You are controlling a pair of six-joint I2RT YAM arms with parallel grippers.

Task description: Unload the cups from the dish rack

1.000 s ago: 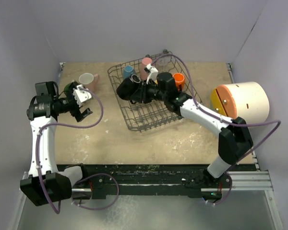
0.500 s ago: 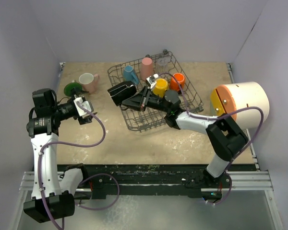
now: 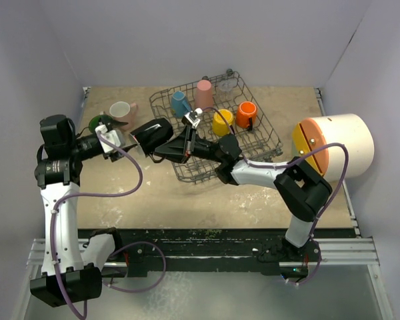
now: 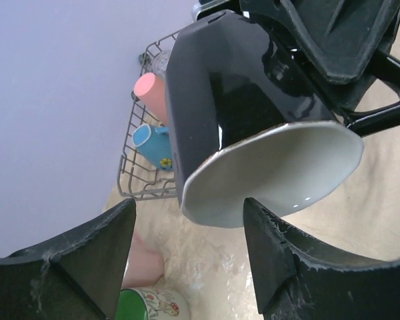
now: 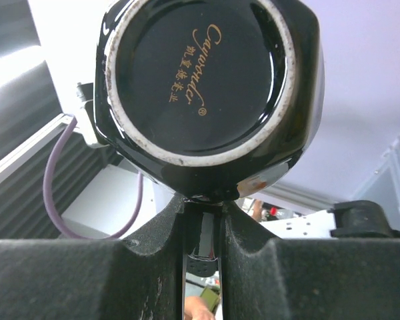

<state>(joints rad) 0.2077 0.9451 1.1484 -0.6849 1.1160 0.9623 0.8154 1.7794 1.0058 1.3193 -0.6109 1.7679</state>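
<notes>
My right gripper [image 3: 172,145] is shut on the handle of the black mug [image 3: 153,135] and holds it in the air left of the dish rack [image 3: 257,143], mouth toward the left arm. In the right wrist view the mug's base [image 5: 200,73] fills the frame above the closed fingers [image 5: 153,267]. My left gripper [image 3: 117,140] is partly open and closing, and the mug's white mouth [image 4: 273,173] sits just beyond its fingertips [image 4: 267,240]. Blue [image 3: 180,103], yellow [image 3: 222,122] and orange [image 3: 247,113] cups, the pink tumbler [image 3: 204,93] and the clear glass [image 3: 225,85] stand in the rack.
A pale pink mug [image 3: 123,112] and a cream mug with a green inside [image 3: 97,123] stand on the table at the far left, below the left gripper [image 4: 147,303]. A big white cylinder with an orange-yellow end [image 3: 337,143] lies at the right edge.
My right arm has carried the black mug left, out of the rack, up to the left gripper. The left gripper has swung to face it and is closing.
</notes>
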